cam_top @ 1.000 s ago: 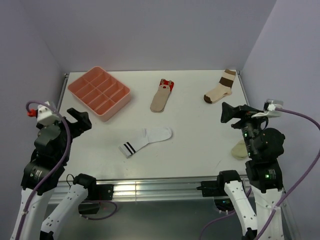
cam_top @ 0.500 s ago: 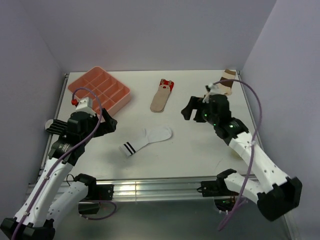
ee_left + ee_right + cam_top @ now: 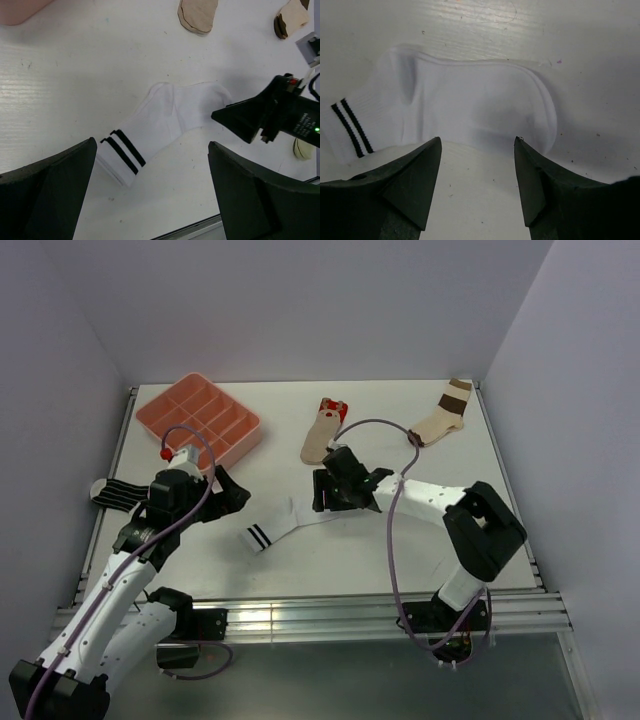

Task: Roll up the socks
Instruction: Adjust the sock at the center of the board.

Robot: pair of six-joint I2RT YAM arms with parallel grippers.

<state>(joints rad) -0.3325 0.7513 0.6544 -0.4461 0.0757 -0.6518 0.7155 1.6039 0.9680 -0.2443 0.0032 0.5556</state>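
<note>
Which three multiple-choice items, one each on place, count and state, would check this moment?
1. The right gripper is at:
A the tray
B the white sock's toe end
C the brown-banded sock

2. Black bands on the white sock's cuff:
A one
B two
C four

3. The left gripper is:
A shut on the striped sock
B shut on the tray rim
C open, holding nothing

Key:
1 B, its wrist view shows the toe just ahead of its open jaws.
2 B, both wrist views show two bands.
3 C, its jaws stand wide apart, gripping nothing.
</note>
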